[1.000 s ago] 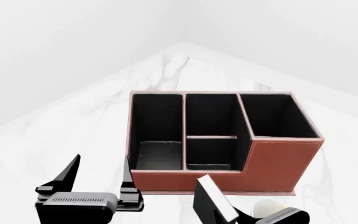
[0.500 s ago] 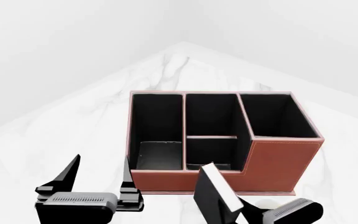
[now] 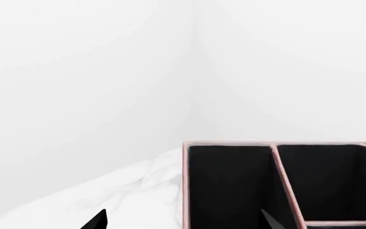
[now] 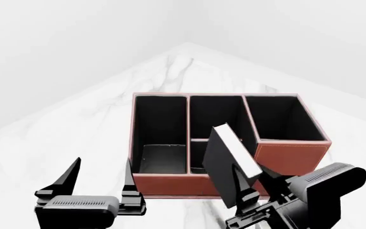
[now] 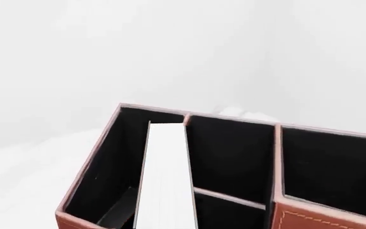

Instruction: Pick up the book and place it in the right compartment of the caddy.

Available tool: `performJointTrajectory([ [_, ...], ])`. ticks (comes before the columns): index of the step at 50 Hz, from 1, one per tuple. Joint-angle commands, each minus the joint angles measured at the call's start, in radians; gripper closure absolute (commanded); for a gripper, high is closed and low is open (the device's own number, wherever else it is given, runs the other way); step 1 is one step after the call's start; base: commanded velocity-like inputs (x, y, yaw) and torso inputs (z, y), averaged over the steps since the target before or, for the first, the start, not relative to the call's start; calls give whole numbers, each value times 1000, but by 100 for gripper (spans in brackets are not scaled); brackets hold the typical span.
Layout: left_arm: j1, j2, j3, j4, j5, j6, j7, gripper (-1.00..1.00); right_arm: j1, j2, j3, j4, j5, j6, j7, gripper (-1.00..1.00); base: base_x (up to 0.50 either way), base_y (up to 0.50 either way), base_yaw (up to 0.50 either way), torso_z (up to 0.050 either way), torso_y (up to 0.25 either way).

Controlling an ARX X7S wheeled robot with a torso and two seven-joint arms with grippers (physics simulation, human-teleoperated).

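The reddish-brown caddy (image 4: 291, 160) stands mid-table, and its tall right compartment (image 4: 281, 117) holds nothing. My right gripper (image 4: 249, 185) is shut on the black book (image 4: 222, 164). It holds the book tilted in the air in front of the divided middle section, white page edges up. In the right wrist view the book's page edges (image 5: 165, 176) overlap the caddy's long narrow section, with the right compartment (image 5: 335, 167) off to the side. My left gripper (image 4: 101, 168) is open and empty, left of the caddy's front corner. The left wrist view shows the caddy's wall (image 3: 186, 186).
The caddy stands on a white marble tabletop (image 4: 75, 129) that narrows to a far corner (image 4: 186, 45) against plain white walls. My right arm's black body (image 4: 316, 188) covers the table in front of the caddy's right end.
My right gripper has lifted the book up and forward, from below the caddy's front wall to above it. The mug seen earlier at the bottom right no longer shows. The left arm has not moved.
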Motion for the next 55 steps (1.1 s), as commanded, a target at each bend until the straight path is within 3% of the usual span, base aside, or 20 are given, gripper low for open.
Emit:
performJointTrajectory([
  [1,-2,-3,1,-1,-3,-2,-3,-100,200,49,64,-119,208,161,128,100,0,0,0,0,0],
  [20,-4,-4,6,-7,-5,1,-10,-100,658,107,58,-103,626,320,426,100,0,0,0,0,1],
  [35,-7,-6,8,-12,-8,1,-14,-100,832,117,43,39,670,362,479,100,0,0,0,0,1],
  [55,-3,-12,10,-3,-16,3,-19,-100,850,149,27,168,535,374,429,100,0,0,0,0,1],
])
